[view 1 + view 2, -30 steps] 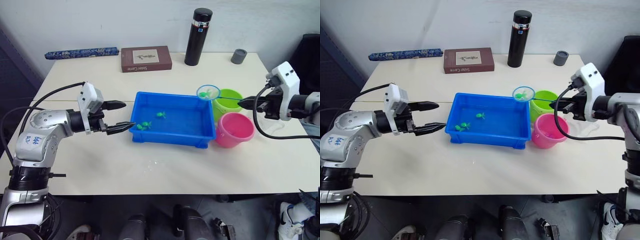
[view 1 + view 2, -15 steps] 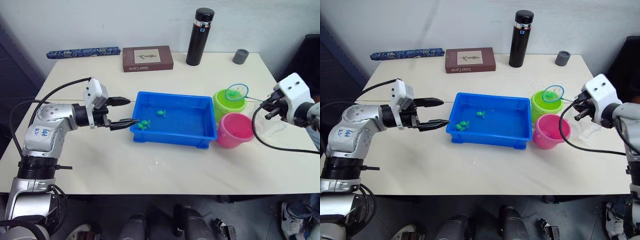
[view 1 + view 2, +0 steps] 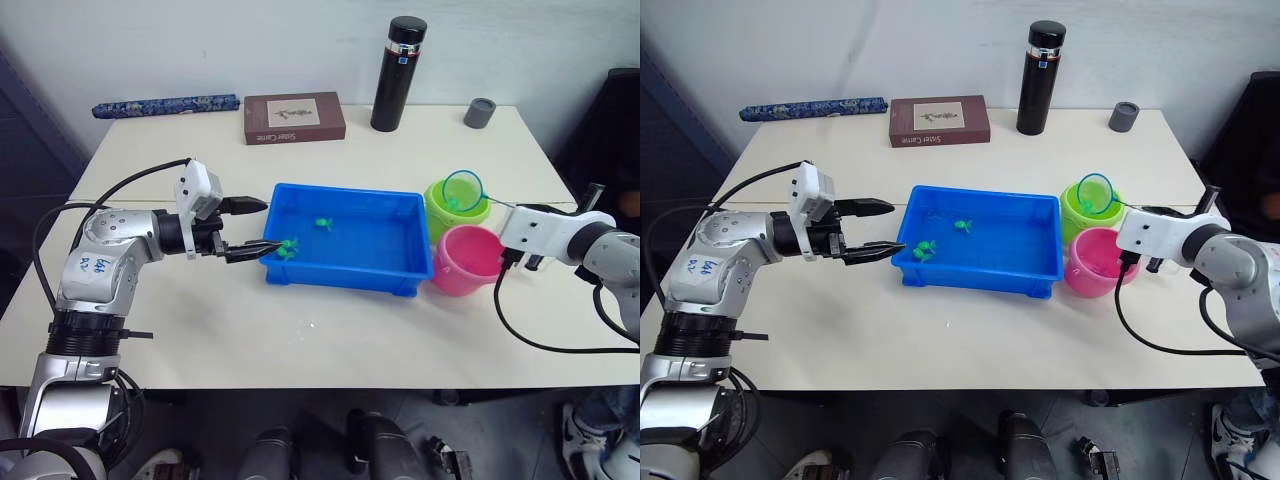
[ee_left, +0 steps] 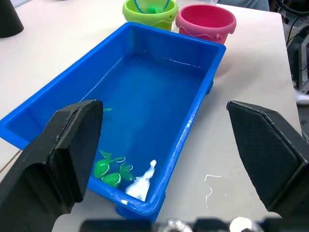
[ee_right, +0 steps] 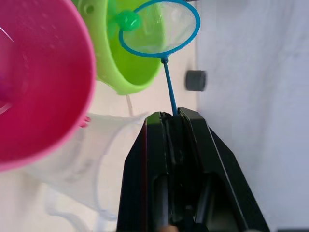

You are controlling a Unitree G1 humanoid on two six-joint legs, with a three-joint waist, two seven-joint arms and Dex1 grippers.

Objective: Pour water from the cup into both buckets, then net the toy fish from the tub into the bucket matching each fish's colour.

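The blue tub (image 3: 400, 283) sits mid-table with green toy fish (image 3: 289, 246) in its water, and one more fish (image 3: 323, 224) lies farther back. My left gripper (image 3: 247, 229) is open at the tub's left end, empty. To the tub's right stand the green bucket (image 3: 440, 213) and the pink bucket (image 3: 470, 262). My right gripper (image 5: 171, 115) is shut on the handle of the net (image 5: 159, 26), whose hoop hangs tipped over the green bucket. A green fish (image 5: 128, 20) shows at the hoop's edge over that bucket. The clear cup (image 5: 82, 159) stands beside the pink bucket.
At the back of the table are a black flask (image 3: 398, 75), a small grey cup (image 3: 480, 112), a brown book (image 3: 295, 117) and a dark blue patterned roll (image 3: 165, 104). Water drops (image 3: 315, 323) lie on the table in front of the tub.
My right gripper carried the net from the tub's far right corner to above the green bucket and rolled, tipping the hoop. The left gripper stayed open by the tub.
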